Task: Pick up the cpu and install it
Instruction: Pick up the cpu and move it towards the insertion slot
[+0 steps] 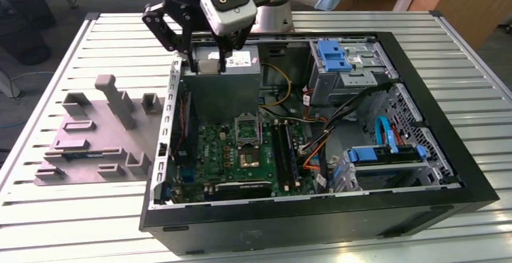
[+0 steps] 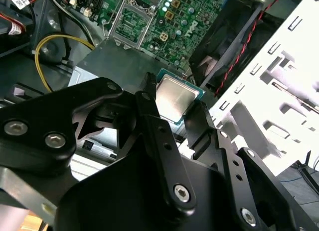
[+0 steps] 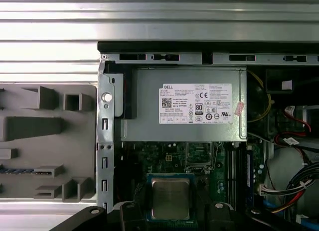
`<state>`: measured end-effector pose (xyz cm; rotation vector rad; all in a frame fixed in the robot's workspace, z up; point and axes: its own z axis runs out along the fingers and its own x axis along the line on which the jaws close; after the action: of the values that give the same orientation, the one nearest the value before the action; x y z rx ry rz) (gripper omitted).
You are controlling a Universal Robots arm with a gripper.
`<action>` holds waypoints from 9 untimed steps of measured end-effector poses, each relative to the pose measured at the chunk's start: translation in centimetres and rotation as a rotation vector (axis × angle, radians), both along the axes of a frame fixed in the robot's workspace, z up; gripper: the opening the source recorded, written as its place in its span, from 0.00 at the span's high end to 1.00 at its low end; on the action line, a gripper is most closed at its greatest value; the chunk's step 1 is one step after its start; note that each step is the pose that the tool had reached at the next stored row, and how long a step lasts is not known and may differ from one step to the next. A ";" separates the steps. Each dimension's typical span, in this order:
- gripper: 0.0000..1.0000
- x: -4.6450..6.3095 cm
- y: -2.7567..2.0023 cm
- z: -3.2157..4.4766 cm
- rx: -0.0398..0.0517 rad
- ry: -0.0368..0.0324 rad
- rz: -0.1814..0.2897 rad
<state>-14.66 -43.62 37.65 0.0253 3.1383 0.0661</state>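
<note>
- My jaws are closed narrow on the cpu (image 2: pixel 175 97), one gripping each of two opposite edges, with its silvery-grey top turned towards both wrist cameras.
- In the first wrist view the cpu (image 3: pixel 170 197) shows as a flat square with a thin green border, seated between the dark jaw links.
- In the exterior view the cpu (image 1: pixel 207 66) hangs in my grip, lifted off every surface, over the edge of the grey power-supply box (image 1: pixel 228 92) at the far end of the open computer case (image 1: pixel 320 218).
- The power-supply box (image 3: pixel 149 104) carries a white label, and it lies between my jaws and the case's rear wall.
- The green motherboard (image 1: pixel 236 158) lies on the case floor, just beside the power-supply box.
- The silvery socket frame (image 1: pixel 248 130) sits on that board with the cpu well apart from it; in the second wrist view the socket frame (image 2: pixel 128 23) lies beyond the held chip.
- A yellow cable (image 2: pixel 45 47) loops beside the power-supply box.
- The large grey tray (image 1: pixel 96 137) with upright posts lies on the slatted metal counter (image 1: pixel 64 227), just beside the case on the exterior view's left.
- Blue drive brackets (image 1: pixel 332 56) sit in the case on the exterior view's right.
</note>
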 end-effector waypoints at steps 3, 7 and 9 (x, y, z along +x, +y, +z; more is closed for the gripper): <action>0.53 0.7 -0.05 0.00 -0.0001 0.0000 0.000; 0.53 1.8 -0.05 0.00 -0.0001 0.0000 0.000; 0.53 2.2 -0.05 0.00 -0.0001 0.0001 0.000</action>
<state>-12.45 -43.66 37.65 0.0254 3.1384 0.0660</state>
